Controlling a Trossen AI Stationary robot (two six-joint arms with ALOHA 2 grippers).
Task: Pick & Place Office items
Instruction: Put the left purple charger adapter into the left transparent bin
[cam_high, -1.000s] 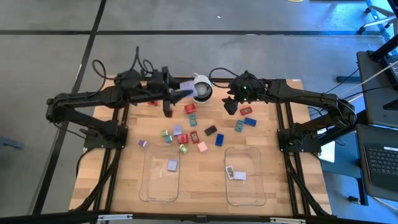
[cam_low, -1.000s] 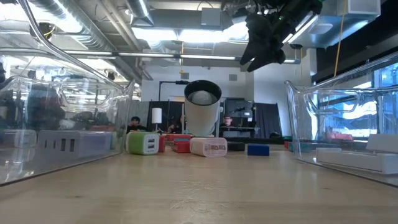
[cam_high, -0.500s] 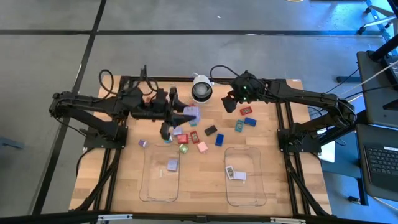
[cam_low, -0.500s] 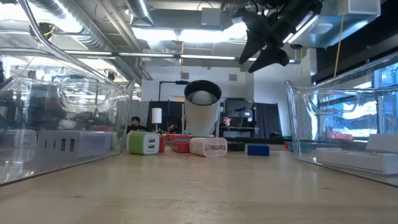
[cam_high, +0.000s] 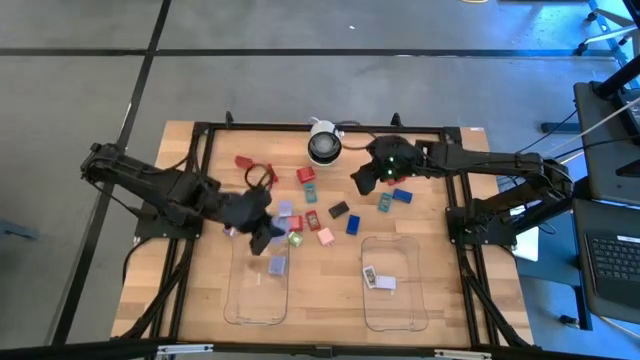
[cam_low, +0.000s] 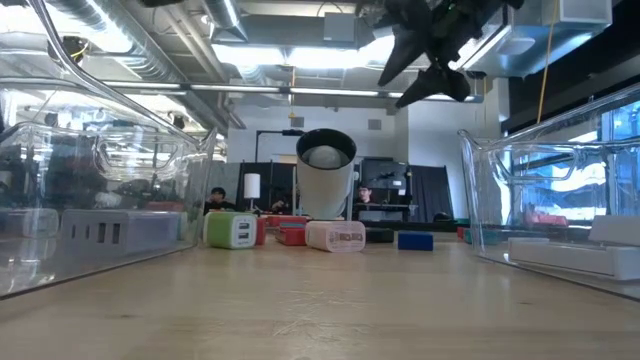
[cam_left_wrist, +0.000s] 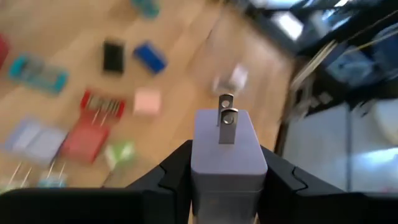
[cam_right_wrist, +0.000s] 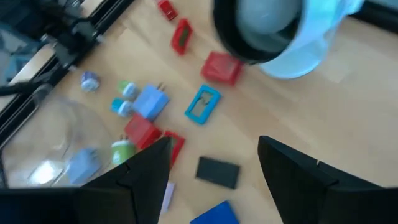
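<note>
High view: left gripper (cam_high: 268, 236) sits over the far end of the left clear tray (cam_high: 256, 290), fingers (cam_left_wrist: 171, 174) clamped on a lilac plug block (cam_left_wrist: 227, 152), prongs pointing outward. Right gripper (cam_high: 362, 181) hangs above the tabletop (cam_high: 200, 290) beside the camera dome (cam_high: 323, 146), fingers spread wide, holding nothing. Remaining office items (cam_high: 318, 215) lie scattered mid-table between the arms; a white one (cam_high: 378, 280) lies in the right tray (cam_high: 395, 285).

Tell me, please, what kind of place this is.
Probably a robotics lab or workshop: a light wooden table sits in a black metal frame on a grey concrete floor, and the low view shows ceiling strip lights and two people seated far behind.
</note>
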